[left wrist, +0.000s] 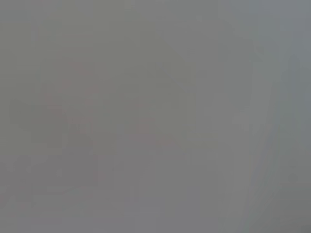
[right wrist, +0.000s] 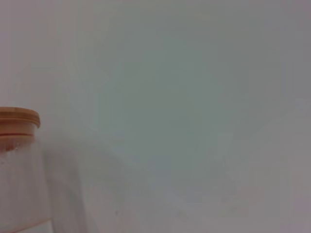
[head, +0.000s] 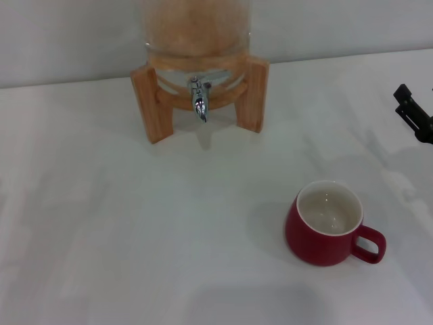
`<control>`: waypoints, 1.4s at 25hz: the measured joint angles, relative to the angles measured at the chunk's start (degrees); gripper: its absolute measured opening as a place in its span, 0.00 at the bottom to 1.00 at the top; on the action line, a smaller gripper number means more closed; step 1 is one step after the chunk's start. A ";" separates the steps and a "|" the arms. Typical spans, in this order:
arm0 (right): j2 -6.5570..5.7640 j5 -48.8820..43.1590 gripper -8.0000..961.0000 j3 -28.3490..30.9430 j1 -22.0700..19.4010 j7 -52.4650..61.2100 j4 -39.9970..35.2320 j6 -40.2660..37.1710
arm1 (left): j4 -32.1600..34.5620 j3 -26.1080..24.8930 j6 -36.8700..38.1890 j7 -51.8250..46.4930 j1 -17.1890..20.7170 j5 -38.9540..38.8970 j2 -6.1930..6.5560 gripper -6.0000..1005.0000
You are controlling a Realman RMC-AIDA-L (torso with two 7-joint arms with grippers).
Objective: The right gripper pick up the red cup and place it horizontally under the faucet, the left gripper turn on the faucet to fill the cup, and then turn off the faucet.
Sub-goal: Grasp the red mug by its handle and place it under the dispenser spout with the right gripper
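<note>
The red cup (head: 327,224) stands upright on the white table (head: 135,237) at the front right, white inside, handle pointing right. The chrome faucet (head: 199,99) juts from a glass dispenser at the back centre, spout down. At the head view's right edge, black fingertips of my right gripper (head: 414,114) show, well behind and to the right of the cup, holding nothing. My left gripper is out of view; its wrist view shows only a grey blur.
The dispenser (head: 196,30) rests on a wooden stand (head: 150,101) against the back wall. In the right wrist view the dispenser's wooden lid (right wrist: 18,119) and glass wall appear against a pale wall.
</note>
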 joint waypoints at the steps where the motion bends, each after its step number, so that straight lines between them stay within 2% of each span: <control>1: 0.02 -0.04 0.89 -0.02 0.03 0.00 0.01 0.00 | -0.02 0.05 -0.01 0.00 0.00 0.05 0.02 0.87; 21: 0.10 -0.25 0.89 -0.57 -0.19 0.04 0.12 -0.22 | -0.08 0.08 0.01 0.05 -0.17 0.33 0.06 0.87; 35: -0.06 -0.37 0.89 -3.37 -3.20 -0.35 0.04 -1.20 | -0.71 0.17 -0.03 -0.12 0.00 1.16 0.01 0.87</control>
